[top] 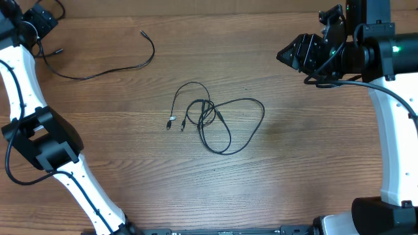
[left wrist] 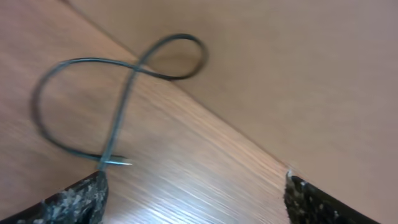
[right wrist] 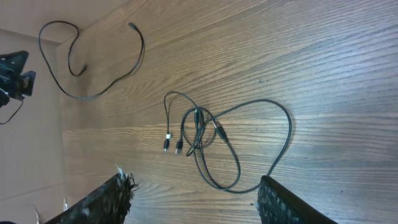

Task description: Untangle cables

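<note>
Okay, left end effector [left wrist: 196, 186] and right end effector [right wrist: 196, 193] are both gaping empty while the loose cable [left wrist: 132, 67], up-left of the tangle [top: 208, 116], is looping past the table [top: 294, 183] edge, risking a slide-off.

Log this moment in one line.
left gripper: open, empty | right gripper: open, empty | loose cable: left side | cable tangle: centre, untouched

Loose cable [left wrist: 138, 62] — blurred only in the left wrist view

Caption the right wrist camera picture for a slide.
Open right gripper faces a tangle of thin black cables on the wood-grain table, one more thin black cable lying apart beyond.
</note>
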You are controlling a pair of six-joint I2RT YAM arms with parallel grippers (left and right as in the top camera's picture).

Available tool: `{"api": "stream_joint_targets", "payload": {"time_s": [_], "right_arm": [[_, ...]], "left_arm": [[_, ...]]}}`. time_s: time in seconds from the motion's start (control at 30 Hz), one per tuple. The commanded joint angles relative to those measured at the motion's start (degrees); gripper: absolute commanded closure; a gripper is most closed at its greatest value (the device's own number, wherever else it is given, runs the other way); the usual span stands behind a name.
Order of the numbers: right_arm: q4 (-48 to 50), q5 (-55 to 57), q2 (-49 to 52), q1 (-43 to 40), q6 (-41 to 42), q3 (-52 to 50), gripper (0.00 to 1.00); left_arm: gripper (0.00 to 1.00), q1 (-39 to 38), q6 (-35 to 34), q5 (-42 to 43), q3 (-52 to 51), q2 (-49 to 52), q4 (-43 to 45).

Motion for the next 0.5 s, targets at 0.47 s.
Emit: {"api": "stream_joint_targets", "payload": {"time_s": [0.47], "right_arm": [[1.9,0.0,0.3,0.0,-0.7,-7.6,0.36]], "left_arm": [[0.0,-0.9,12.9,-21.2,0.2,2.2,-14.8]]}}
